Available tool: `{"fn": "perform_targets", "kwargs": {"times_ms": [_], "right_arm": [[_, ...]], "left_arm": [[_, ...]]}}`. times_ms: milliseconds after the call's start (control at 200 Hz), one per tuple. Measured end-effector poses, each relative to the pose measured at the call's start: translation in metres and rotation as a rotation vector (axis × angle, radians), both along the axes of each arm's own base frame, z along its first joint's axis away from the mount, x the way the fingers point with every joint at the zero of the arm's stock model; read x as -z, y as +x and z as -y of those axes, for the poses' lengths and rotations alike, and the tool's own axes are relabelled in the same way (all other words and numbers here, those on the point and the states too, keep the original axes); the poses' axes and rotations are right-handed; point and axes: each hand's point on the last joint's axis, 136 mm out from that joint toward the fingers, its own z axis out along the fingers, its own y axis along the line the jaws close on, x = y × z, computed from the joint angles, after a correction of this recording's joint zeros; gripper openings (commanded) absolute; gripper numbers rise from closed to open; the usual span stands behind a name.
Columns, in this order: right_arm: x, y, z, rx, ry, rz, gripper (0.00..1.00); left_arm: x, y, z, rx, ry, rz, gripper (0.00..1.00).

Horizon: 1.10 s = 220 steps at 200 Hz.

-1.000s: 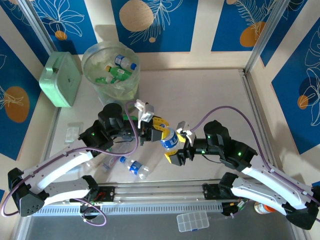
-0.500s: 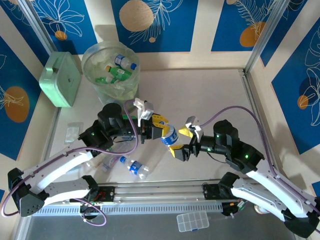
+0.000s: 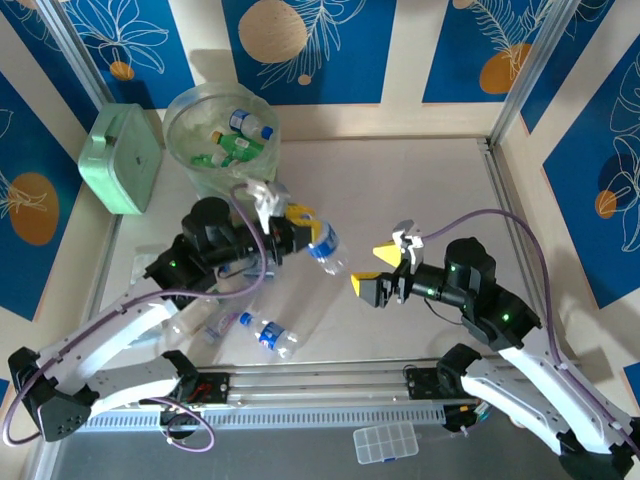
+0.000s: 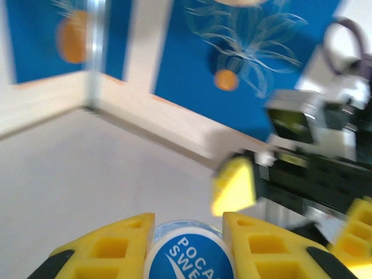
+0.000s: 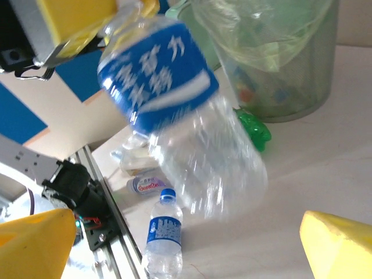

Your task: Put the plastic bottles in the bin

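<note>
On the table (image 3: 420, 190), the bin (image 3: 225, 180) stands far left with bottles (image 3: 240, 135) inside. Near it, the left fingers (image 3: 298, 213) clamp a blue-labelled bottle (image 3: 325, 245); the right fingers (image 3: 367, 286) gape wide, empty; another bottle (image 3: 268, 335) lies at the table's near edge

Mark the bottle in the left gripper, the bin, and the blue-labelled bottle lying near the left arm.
held bottle (image 3: 321, 244), top external view, on its blue label.
bin (image 3: 205, 176), top external view, on its near wall.
lying bottle (image 3: 267, 335), top external view, on its blue label.
</note>
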Motion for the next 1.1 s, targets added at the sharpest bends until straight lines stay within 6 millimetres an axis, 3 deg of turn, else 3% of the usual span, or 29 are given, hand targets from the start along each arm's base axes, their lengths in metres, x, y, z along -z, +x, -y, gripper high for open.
{"fn": "perform_targets", "kwargs": {"times_ms": [130,270,440,590,735,920,1100], "right_arm": [[-0.013,0.012,0.005,0.05,0.02,-0.052,0.99],[-0.008,0.014,0.001,0.041,0.014,-0.104,0.99],[-0.002,0.009,-0.003,0.012,0.01,-0.143,0.99],[0.003,0.007,-0.005,0.002,0.003,-0.159,0.99],[0.016,0.006,-0.008,-0.007,-0.026,-0.195,0.99],[0.025,0.008,-0.009,0.0,-0.053,-0.22,1.0],[0.033,0.01,-0.013,-0.003,-0.072,-0.237,0.99]], "left_arm": [[-0.038,0.066,-0.059,-0.305,-0.063,-0.014,0.0],[-0.079,0.115,-0.122,-0.585,-0.171,-0.021,0.0],[-0.1,0.176,-0.183,-0.808,-0.315,-0.156,0.0],[-0.072,0.23,-0.225,-0.927,-0.4,-0.347,0.0],[-0.033,0.269,-0.246,-0.957,-0.439,-0.552,0.0],[0.015,0.288,-0.237,-0.873,-0.423,-0.745,0.06],[0.039,0.284,-0.22,-0.78,-0.403,-0.83,0.09]]}}
